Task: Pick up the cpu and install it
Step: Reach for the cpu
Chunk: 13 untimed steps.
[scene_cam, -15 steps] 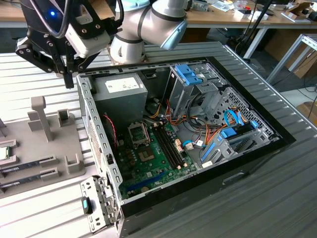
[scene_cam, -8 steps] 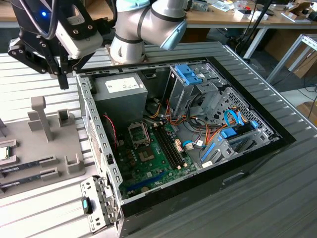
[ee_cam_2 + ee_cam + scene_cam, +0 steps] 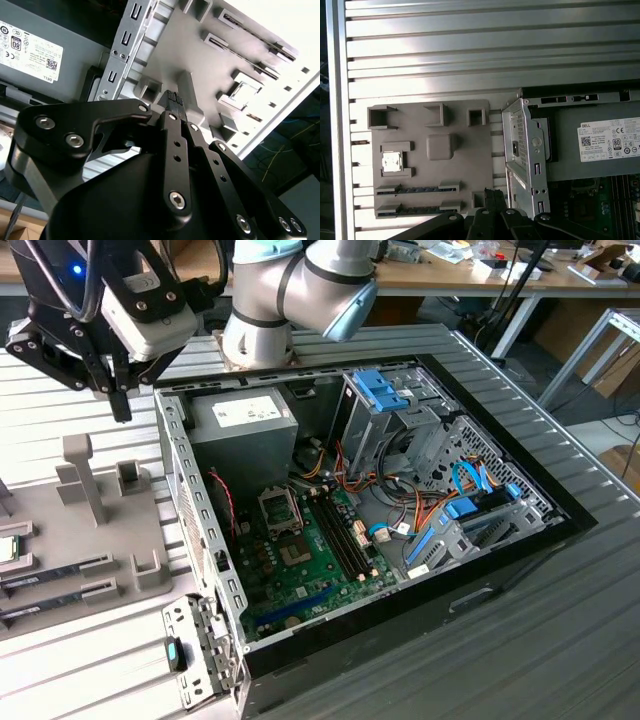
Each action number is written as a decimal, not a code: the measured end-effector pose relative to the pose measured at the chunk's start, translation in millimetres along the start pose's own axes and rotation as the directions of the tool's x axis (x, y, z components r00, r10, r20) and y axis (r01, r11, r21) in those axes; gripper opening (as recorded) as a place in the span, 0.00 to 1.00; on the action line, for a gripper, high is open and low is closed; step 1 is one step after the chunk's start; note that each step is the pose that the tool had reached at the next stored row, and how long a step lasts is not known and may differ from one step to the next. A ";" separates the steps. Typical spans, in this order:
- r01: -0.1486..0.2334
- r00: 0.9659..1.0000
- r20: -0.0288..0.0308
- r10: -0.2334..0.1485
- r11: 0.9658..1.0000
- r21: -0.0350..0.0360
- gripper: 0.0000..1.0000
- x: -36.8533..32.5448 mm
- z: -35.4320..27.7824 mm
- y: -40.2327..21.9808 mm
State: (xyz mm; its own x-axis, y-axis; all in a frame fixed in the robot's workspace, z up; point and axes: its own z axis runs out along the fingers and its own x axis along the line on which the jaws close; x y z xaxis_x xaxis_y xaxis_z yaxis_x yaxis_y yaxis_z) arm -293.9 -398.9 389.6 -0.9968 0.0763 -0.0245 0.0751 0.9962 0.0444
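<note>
The cpu [image 3: 391,161], a small silver square, lies in a holder on the grey fixture plate [image 3: 465,165] beside the open computer case; it also shows at the exterior view's left edge as cpu [image 3: 7,548] and as a bright square cpu [image 3: 243,90]. My gripper [image 3: 121,405] hangs above the plate's far end, near the case's corner and well apart from the cpu. Its black fingertips [image 3: 173,96] are pressed together with nothing between them, as also seen on the gripper [image 3: 493,193]. The dark socket frame [image 3: 281,508] sits on the green motherboard [image 3: 320,570] inside the case.
Memory sticks [image 3: 415,189] lie in slots on the plate next to the cpu. A grey upright post [image 3: 84,475] rises from the plate under the gripper. The case's metal wall [image 3: 190,500], power supply [image 3: 245,420], drive cages and cables [image 3: 400,510] crowd the case interior.
</note>
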 end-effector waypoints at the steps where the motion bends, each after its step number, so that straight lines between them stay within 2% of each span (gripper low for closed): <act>1: 0.000 1.000 0.000 0.000 1.000 0.000 0.11 1.1 0.4 -0.1; 13: 0.000 1.000 0.000 0.000 1.000 0.000 0.11 8.0 3.2 -0.8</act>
State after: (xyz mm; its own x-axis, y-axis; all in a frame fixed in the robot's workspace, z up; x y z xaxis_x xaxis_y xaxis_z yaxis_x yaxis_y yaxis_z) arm -301.9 -399.0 386.2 -0.9968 0.0762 -0.0245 0.0751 0.9962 0.0443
